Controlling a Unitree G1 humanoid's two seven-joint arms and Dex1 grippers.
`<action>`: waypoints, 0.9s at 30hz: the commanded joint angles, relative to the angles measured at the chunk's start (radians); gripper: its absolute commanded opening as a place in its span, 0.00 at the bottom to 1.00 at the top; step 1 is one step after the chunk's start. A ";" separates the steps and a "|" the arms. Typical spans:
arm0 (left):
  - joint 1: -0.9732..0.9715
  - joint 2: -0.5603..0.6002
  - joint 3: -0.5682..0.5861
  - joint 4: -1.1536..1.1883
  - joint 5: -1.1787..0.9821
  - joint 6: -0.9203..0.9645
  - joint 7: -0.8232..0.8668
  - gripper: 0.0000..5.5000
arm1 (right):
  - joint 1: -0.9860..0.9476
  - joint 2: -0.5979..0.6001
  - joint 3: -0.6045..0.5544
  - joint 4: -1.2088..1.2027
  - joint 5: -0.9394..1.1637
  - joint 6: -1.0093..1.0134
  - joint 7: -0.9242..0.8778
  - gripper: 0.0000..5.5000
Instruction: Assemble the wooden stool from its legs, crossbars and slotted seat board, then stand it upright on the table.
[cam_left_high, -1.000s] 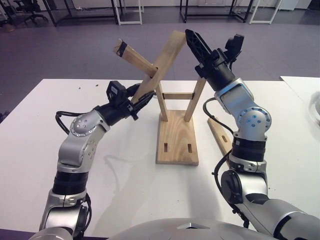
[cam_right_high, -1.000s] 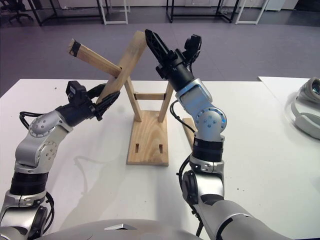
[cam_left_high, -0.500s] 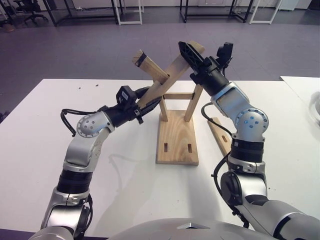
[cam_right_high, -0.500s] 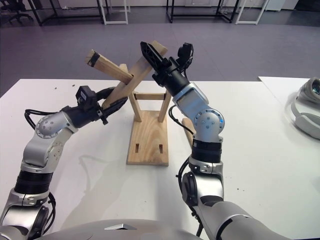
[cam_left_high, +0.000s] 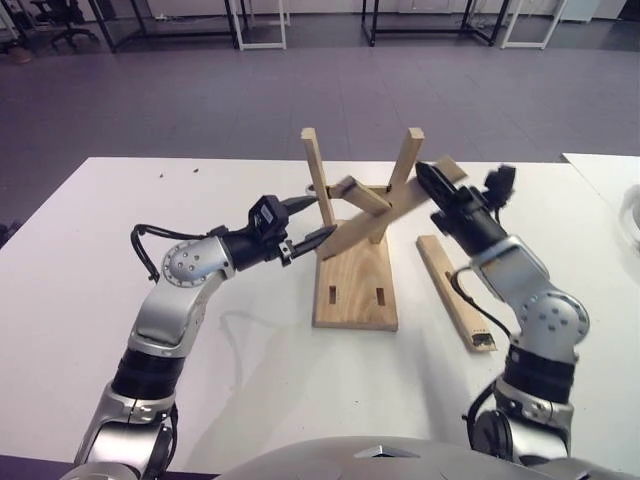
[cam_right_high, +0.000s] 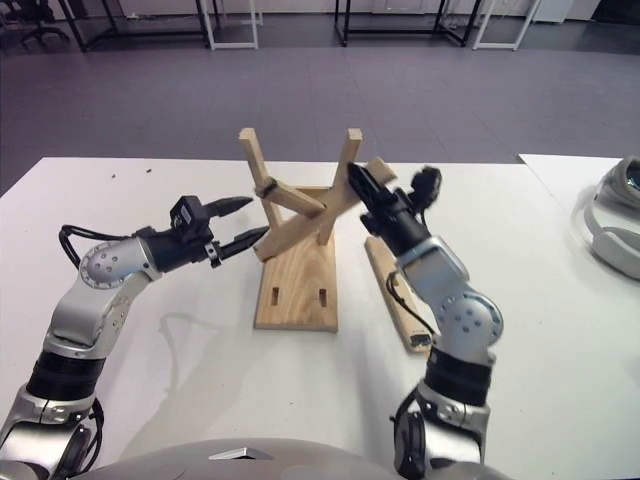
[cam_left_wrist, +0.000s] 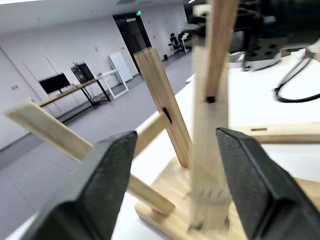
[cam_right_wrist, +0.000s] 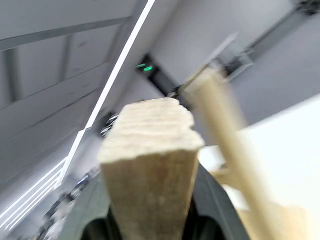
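Observation:
The slotted seat board (cam_left_high: 355, 290) lies flat on the white table. Two legs (cam_left_high: 313, 180) joined by a crossbar stand up from its far end. My right gripper (cam_left_high: 437, 190) is shut on the upper end of a second wooden leg (cam_right_high: 300, 225), which slants down across the standing legs and carries a short bar (cam_left_high: 360, 196). The right wrist view shows that leg's end (cam_right_wrist: 150, 160) between the fingers. My left gripper (cam_left_high: 305, 222) is open just left of the slanted leg's lower end, with its fingers (cam_left_wrist: 102, 190) spread before the wood.
A loose leg (cam_left_high: 455, 295) lies on the table right of the seat board, under my right arm. A white headset (cam_right_high: 615, 215) rests at the far right edge. Bare tabletop spreads to the left and in front of the board.
The right arm has swung the held leg down through the air in front of the standing legs. The left gripper has let go of it and opened.

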 joint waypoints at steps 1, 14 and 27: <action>0.166 0.030 0.032 -0.038 0.055 0.027 0.074 0.67 | 0.128 -0.044 -0.068 -0.145 0.117 -0.010 -0.156 0.19; 0.175 0.018 0.025 -0.028 0.170 0.088 0.206 0.82 | 0.226 -0.244 -0.045 -0.152 0.238 -0.018 -0.356 0.19; 0.159 -0.009 0.012 -0.034 0.175 0.099 0.212 0.82 | 0.155 -0.409 0.137 -0.235 -0.163 -0.072 -0.252 0.19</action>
